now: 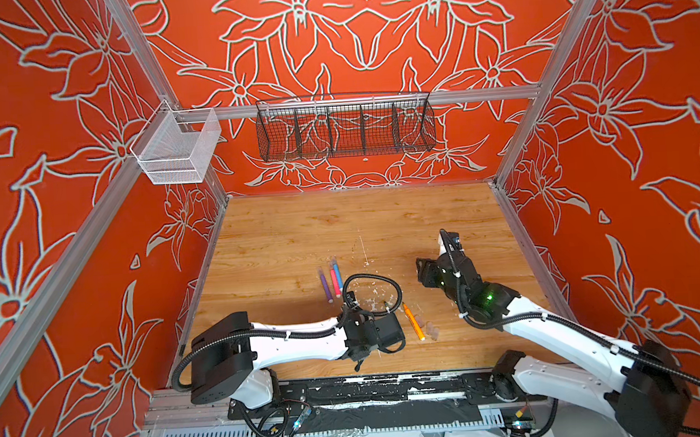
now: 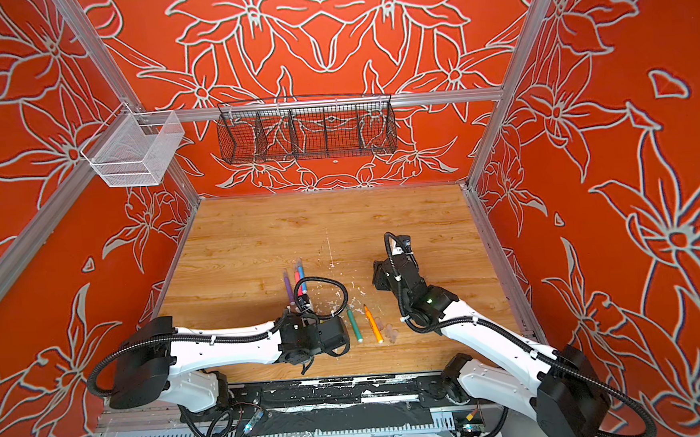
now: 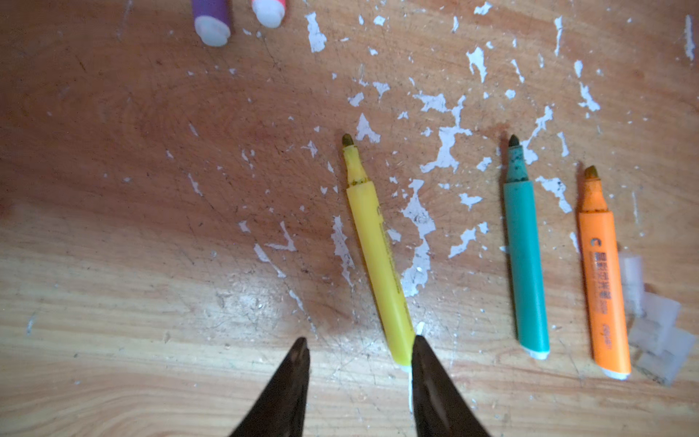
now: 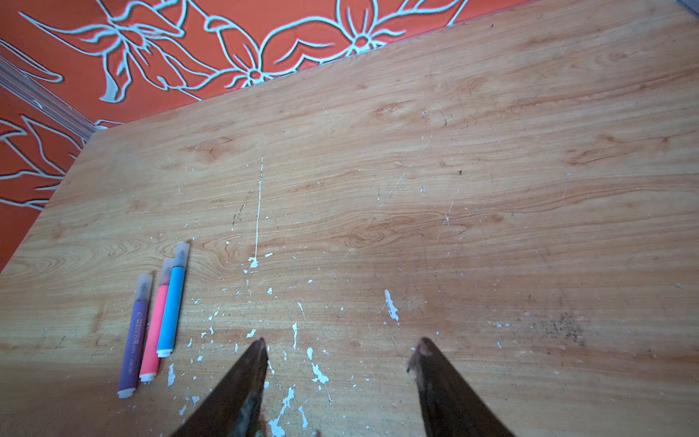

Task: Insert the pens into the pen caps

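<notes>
The left jaws stand open low over the table (image 4: 491, 151), gripping nothing; in the left wrist view the plug end of the yellow pen (image 3: 378, 257) lies against the inner edge of one finger (image 3: 431, 386), while the other finger (image 3: 287, 389) is clear of it. The yellow pen lies flat with its tip bare. Taking the orange pen (image 2: 373, 324) as the mark, the green pen (image 2: 354, 325) lies between it and the yellow one. All three are roughly parallel, uncapped, with tips pointing the same way. Just beside the orange pen, on the side away from the green pen, sits a small cluster of loose caps (image 3: 658, 333), too blurred to count. The purple pen (image 4: 134, 333), pink pen (image 4: 153, 333) and blue pen (image 4: 172, 306) lie side by side well apart from the orange pen, beyond the yellow one. Each wears a cap on its tip; pink and blue touch. The right jaws stand open and empty above bare table, well apart from the orange pen. White flecks (image 3: 446, 147) dot the wood around the uncapped pens.
</notes>
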{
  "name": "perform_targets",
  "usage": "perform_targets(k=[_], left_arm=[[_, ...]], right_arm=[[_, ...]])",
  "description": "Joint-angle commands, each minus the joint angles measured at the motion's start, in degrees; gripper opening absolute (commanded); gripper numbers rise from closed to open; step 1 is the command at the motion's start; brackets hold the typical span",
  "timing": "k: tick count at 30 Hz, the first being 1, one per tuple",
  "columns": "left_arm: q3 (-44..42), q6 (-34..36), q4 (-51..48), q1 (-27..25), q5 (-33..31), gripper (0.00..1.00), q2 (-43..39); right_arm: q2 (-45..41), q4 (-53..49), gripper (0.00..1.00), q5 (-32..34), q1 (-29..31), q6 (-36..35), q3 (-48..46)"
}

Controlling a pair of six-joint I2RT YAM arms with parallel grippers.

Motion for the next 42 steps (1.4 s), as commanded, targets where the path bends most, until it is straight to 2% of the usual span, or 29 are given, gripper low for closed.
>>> perform_targets(k=[1,10,13,18,21,27,31,37,42], left_arm=[[-0.55,-1.47,1.83,-0.06,-0.13,0.45,2.07],[2.39,0.46,2.79,1.31,1.08,0.46,8.18],[2.86,1.16,3.52,3.94,2.84,0.45,10.46],[3.62,0.17,2.9,4.7,4.3,0.3,13.79],[3.65,-1.12,1.65,4.8,4.1,0.24,14.45],[2.89,-2.58,-0.17,5.57,3.02,0.22,14.88],[2.41,-1.03,1.7,6.37,4.31,0.2,15.4],[-0.62,5.56,10.69,9.74,10.82,0.03,14.91],[-2.19,8.29,13.15,11.86,13.15,0.0,13.41]], right_arm=[[0.74,-1.2,0.64,0.99,-0.27,1.11,2.43],[0.83,-1.42,0.64,0.71,-0.32,1.38,2.55],[0.83,-1.34,0.64,0.51,-0.32,1.43,2.52],[1.2,-1.39,0.64,0.06,-0.39,1.67,2.76],[1.22,-1.55,0.64,-0.02,-0.39,1.77,2.68],[1.2,-1.5,0.64,-0.1,-0.4,1.95,2.68],[1.1,-1.63,0.64,-0.1,-0.45,1.89,2.69],[1.09,-1.72,0.64,0.02,-0.49,1.97,2.64],[0.7,-1.91,0.63,-0.04,-0.58,2.28,2.53]])
